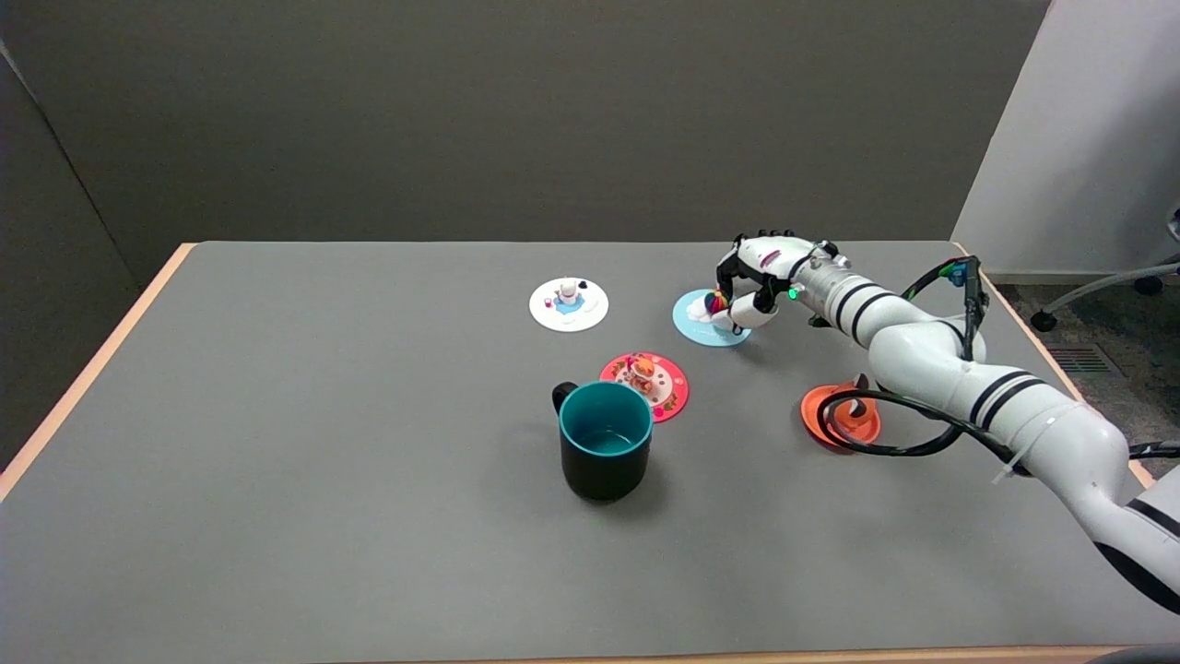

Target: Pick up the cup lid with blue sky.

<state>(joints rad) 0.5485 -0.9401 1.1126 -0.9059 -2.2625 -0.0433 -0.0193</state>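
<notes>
The light blue sky cup lid [696, 325] lies flat on the grey table, right of centre toward the far side. A white cloud and a multicoloured balloon knob [714, 302] stand on it. My right hand [758, 284] reaches over the lid from the right, palm down. Its fingers curl down around the knob, with the thumb [745, 318] at the lid's right side, so the knob looks pinched. The lid's right edge is hidden under the hand.
A white lid [569, 304] with a small figure lies left of the blue one. A red lid [645, 383] sits behind a teal mug [605, 452] mid-table. An orange lid [839, 415] lies under my forearm's black cable. Wooden table edges run along both sides.
</notes>
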